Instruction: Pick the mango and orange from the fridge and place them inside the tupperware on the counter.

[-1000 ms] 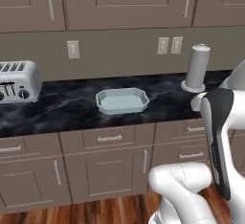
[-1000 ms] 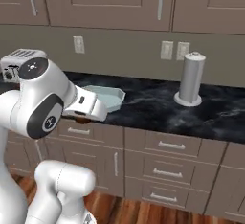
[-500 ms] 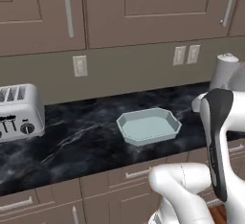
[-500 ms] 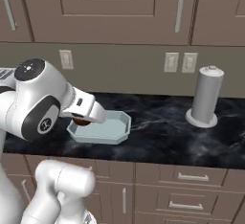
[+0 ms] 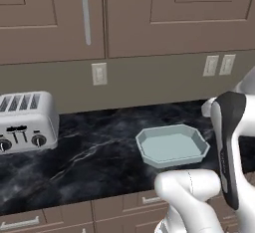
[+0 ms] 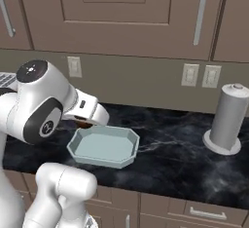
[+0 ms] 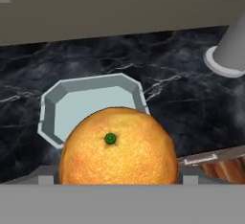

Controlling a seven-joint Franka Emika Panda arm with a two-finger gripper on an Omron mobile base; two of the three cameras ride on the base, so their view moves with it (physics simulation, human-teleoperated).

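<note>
The counter (image 5: 89,157) is black marble with thin white veins; it runs under a grey-brown wall and brown panelled upper cabinets (image 5: 164,13) with long silver handles; lower drawers (image 6: 194,212) with silver pulls sit beneath it. White outlets (image 6: 200,75) and a single switch plate (image 5: 99,73) are set in the wall. A silver toaster (image 5: 26,122) stands at the left end of the counter, well apart from the tupperware (image 5: 172,145); a grey paper towel roll (image 6: 227,120) stands upright on a round base at the right end, also well apart. The tupperware is a shallow pale blue-grey tub with cut corners, resting flat on the marble between them with a pale, bare inside. In the hand view the orange (image 7: 118,146) sits close before the camera, held in the gripper (image 6: 83,121), its green stem spot facing out; it covers the near rim of the tupperware (image 7: 86,104). From the right base view the gripper hangs just beside the tub's left rim, a sliver of orange showing under the hand; the fingers grasp the fruit.
</note>
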